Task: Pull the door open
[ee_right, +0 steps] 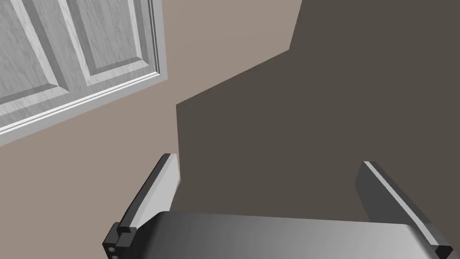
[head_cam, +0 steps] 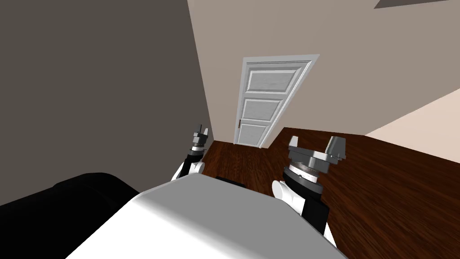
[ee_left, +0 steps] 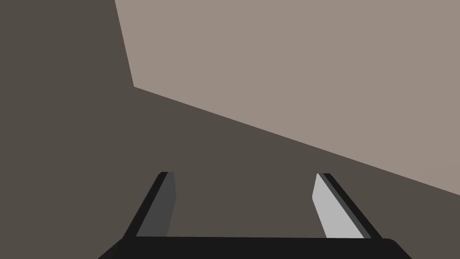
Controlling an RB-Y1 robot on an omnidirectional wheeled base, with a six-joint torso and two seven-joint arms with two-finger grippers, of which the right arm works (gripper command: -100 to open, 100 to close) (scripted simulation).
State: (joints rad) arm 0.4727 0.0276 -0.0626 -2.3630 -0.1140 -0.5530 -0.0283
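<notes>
Head view: white panelled door [head_cam: 266,101] stands closed, well apart from left gripper [head_cam: 201,131] and right gripper [head_cam: 317,145]; fingers of both spread, empty.

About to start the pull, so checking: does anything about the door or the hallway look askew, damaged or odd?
Nothing stands out. The white three-panel door sits shut, panels intact; its slant is the camera's. The left gripper and right gripper hang short of it, fingers open.
</notes>
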